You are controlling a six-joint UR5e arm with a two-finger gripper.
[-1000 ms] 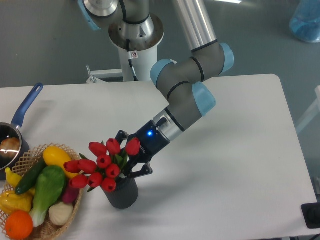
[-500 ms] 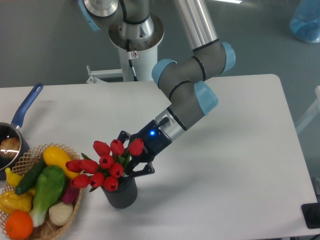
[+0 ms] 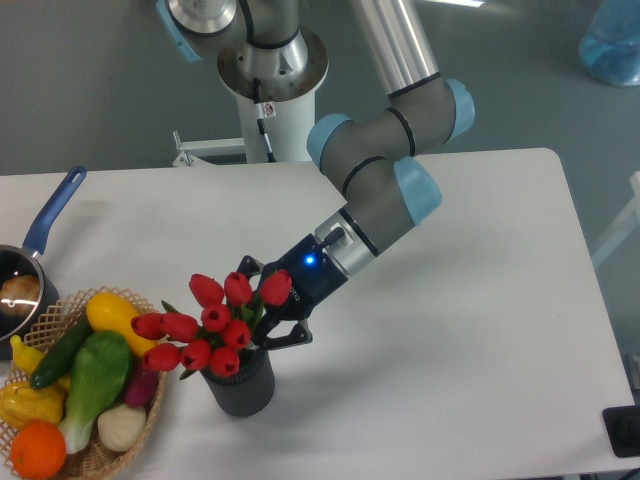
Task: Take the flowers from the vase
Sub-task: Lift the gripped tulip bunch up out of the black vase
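The flowers (image 3: 214, 324), a bunch of red tulips with green leaves, stand in the vase (image 3: 243, 386), a small dark grey ribbed cylinder near the table's front edge. The bunch leans to the left over the vase mouth. My gripper (image 3: 263, 308) reaches in from the right at the height of the blooms, its black fingers closed around the bunch just above the vase rim. The tulips hide the fingertips in part. The stems are hidden inside the vase.
A wicker basket (image 3: 152, 424) full of vegetables and fruit sits just left of the vase, almost touching it. A blue-handled pan (image 3: 52, 214) lies at the far left edge. The arm's base (image 3: 270, 70) stands behind the table.
The gripper and arm have shifted slightly up and to the right, and the tulip bunch has moved with them, rising a little in the vase.
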